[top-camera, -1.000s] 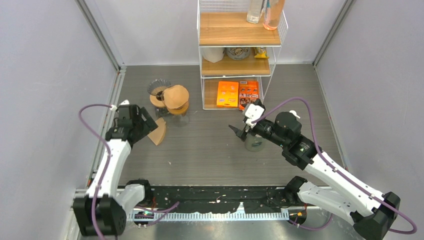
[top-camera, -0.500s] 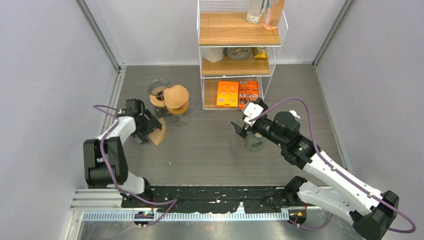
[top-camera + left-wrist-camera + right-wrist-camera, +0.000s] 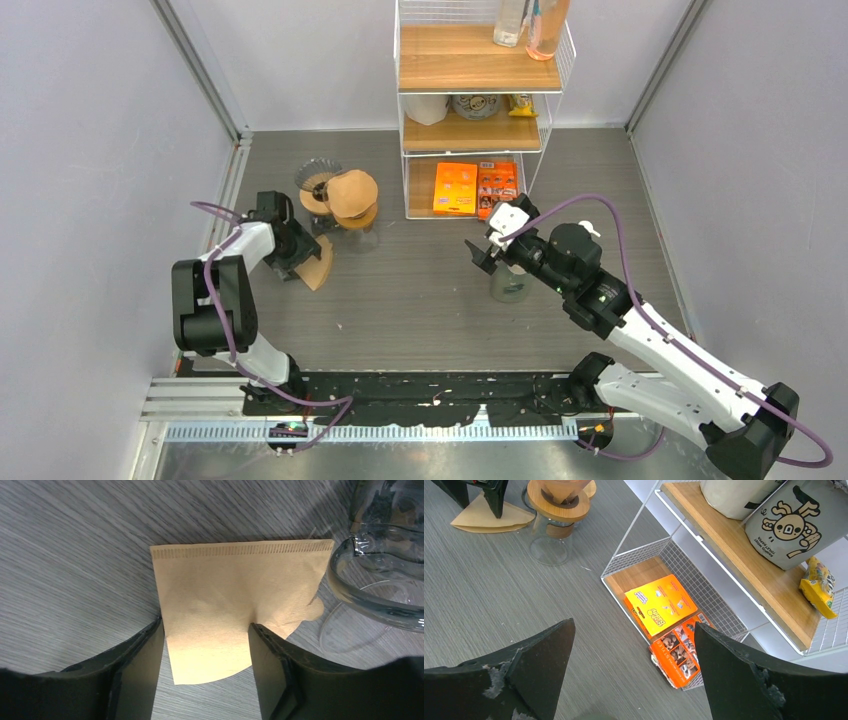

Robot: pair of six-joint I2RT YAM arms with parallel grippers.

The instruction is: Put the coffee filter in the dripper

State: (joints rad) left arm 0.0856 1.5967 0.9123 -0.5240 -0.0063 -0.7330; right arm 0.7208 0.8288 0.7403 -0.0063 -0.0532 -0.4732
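The left gripper (image 3: 205,628) is low over the table (image 3: 60,555), its fingers (image 3: 132,675) spread over the filter (image 3: 235,580). The left tip meets an edge of the paper near its rounded end, and the right tip is over the paper. The filter is brown and lies flat on the table, its crimped seam on the side away from the gripper and one corner just beside a glass pot (image 3: 380,590). In the top view it lies just left of the dripper (image 3: 352,195) and nearer the arms; the dripper is a tan cone on a wooden collar. Further right stands a wire rack (image 3: 480,60) with two orange boxes (image 3: 455,188) on its lowest shelf. The right gripper (image 3: 478,258) hangs above the table in front of the rack, its fingers wide apart and holding nothing, with a clear cup (image 3: 508,287) just beside its wrist
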